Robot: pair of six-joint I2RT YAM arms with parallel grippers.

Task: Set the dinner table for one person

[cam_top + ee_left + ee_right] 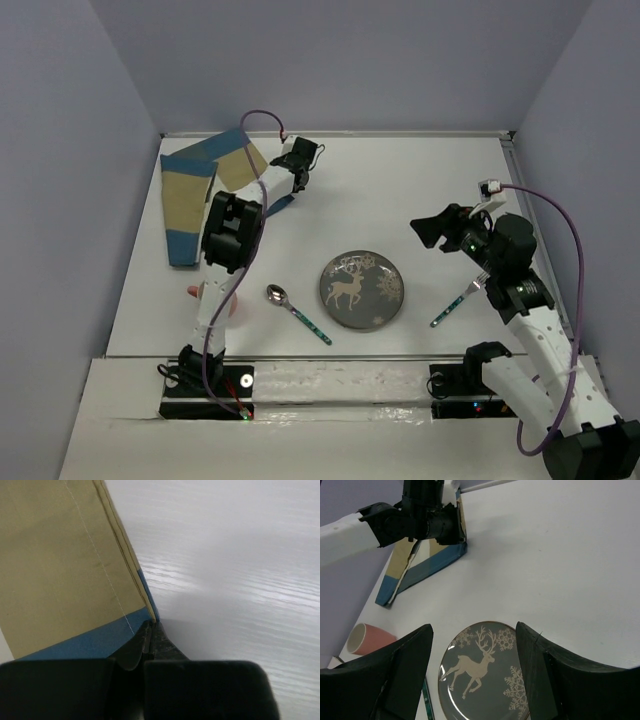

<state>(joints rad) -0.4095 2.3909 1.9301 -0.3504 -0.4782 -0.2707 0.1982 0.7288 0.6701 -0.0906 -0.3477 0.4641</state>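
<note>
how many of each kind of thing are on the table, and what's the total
placemat: 1
plate: 1
spoon: 1
fork: 1
cup: 1
total: 5

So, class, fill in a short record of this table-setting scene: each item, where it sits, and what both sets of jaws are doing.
dinner table: white, holds everything listed
placemat: blue and tan, folded over, far left corner
plate: reindeer pattern, near centre
spoon: just left of plate
fork: right of plate, partly under right arm
cup: pink, near left edge
left jaws: shut on placemat's edge
right jaws: open, holding nothing, above the table
</note>
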